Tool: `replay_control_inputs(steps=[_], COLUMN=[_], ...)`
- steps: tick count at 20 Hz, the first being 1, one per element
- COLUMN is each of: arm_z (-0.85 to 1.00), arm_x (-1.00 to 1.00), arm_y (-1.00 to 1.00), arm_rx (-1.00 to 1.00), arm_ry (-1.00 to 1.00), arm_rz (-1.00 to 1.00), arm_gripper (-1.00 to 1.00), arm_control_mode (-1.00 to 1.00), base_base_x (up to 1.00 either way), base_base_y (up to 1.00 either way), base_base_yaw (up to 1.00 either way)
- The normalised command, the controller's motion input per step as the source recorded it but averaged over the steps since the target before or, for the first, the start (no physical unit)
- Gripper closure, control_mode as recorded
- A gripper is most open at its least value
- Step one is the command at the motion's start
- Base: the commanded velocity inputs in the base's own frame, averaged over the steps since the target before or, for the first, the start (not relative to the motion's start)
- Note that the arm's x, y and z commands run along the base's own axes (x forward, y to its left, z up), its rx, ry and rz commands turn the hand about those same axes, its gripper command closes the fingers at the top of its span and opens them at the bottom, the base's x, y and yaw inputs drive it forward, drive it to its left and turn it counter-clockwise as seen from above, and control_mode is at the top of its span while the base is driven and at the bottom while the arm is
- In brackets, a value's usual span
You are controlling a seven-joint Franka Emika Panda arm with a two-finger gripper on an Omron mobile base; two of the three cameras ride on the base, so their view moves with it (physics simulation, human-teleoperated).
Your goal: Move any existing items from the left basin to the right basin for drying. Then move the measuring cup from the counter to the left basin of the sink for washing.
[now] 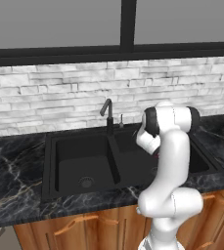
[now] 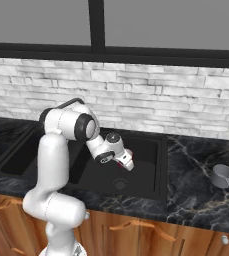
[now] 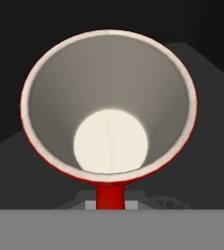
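Note:
In the hand view I look straight into the red cup (image 3: 108, 122), with its white inside and rim, close up against a black basin. My gripper (image 2: 127, 163) is shut on this cup and holds it low inside the wider right basin (image 2: 146, 155), above its round drain (image 2: 119, 184). A sliver of the cup's red (image 2: 120, 162) shows beside the hand. The narrower left basin (image 1: 84, 163) holds nothing but its grey drain (image 1: 86, 182). On the counter (image 2: 196, 195) to the right of the sink lies the grey metal measuring cup (image 2: 222, 175), its thin handle pointing toward the front edge.
A dark slim faucet (image 1: 107, 116) stands behind the divider between the basins. A white brick wall runs behind the counter, and wooden cabinets (image 1: 89, 224) sit below it. My own arm (image 1: 172, 166) blocks much of the right basin in the left base view.

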Motion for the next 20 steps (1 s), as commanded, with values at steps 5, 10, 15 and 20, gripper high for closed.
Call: replay_control_inputs(steps=[5,10,15,20], arm_z=[-0.31,-0.22,-0.13,-0.13], arm_x=[0.35,0.26,0.23,0.27], arm_y=[-0.14,-0.07,-0.05,-0.05], arm_rx=[0.01,0.02,0.03,0.03], arm_ry=[0.03,0.01,0.02,0.05], arm_rz=[0.05,0.06,0.06,0.06], arm_gripper=[1.00,1.00,1.00,1.00], arm_control_mode=[-1.00,-1.00,-1.00,-1.00], base_base_x=[0.00,0.00,0.00,0.00], base_base_y=[0.00,0.00,0.00,0.00], base_base_yaw=[0.00,0.00,0.00,0.00])
